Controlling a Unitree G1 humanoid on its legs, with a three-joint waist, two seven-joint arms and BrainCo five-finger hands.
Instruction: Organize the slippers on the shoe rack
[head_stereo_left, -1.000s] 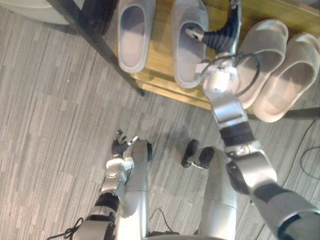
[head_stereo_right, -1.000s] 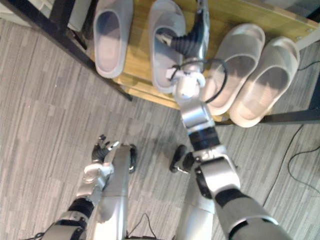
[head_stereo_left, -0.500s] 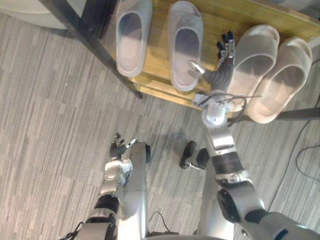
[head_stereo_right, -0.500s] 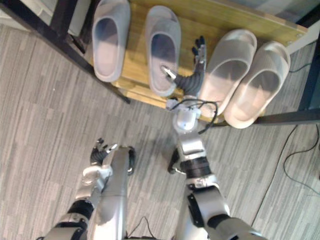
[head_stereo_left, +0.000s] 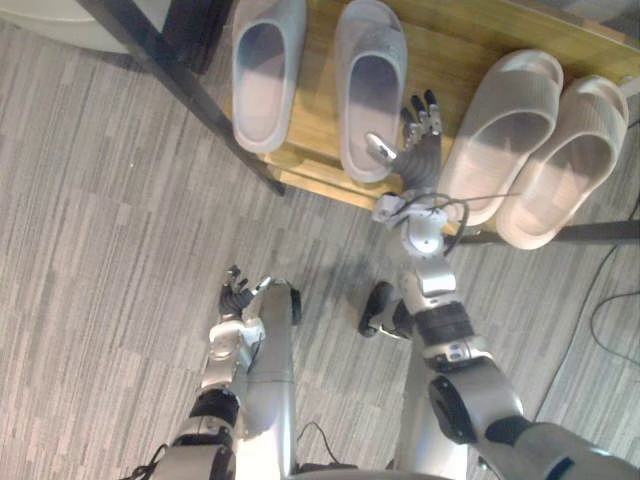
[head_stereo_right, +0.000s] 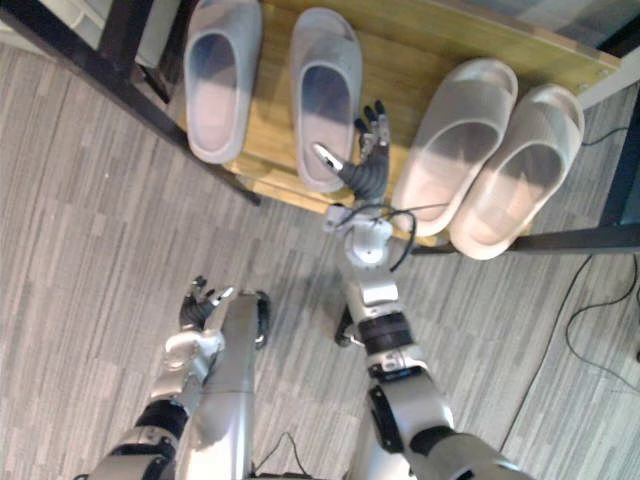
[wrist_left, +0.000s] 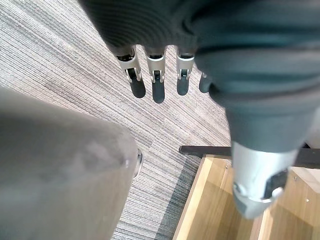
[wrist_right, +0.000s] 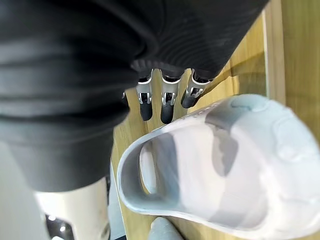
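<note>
Four slippers (head_stereo_left: 371, 85) on rack (head_stereo_left: 455, 40)

You're looking at a pair of grey moulded slippers (head_stereo_left: 265, 70), smooth and matt like soft foam, beside a pair of beige moulded slippers (head_stereo_left: 505, 120) with the same dull finish. The light wooden shelf (head_stereo_left: 440, 40) shows grain and a faint sheen. Its black frame bar (head_stereo_left: 175, 70) looks like matt metal. The grey striped carpet floor (head_stereo_left: 100, 250) looks rough and woven.

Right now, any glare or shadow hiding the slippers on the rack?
Right eye view: no glare on the shoe rack; grey slippers and beige slippers evenly lit, only their insides shaded. Right wrist view: dark cover of the right robot hand hides much, grey slipper past it shows plainly.
</note>
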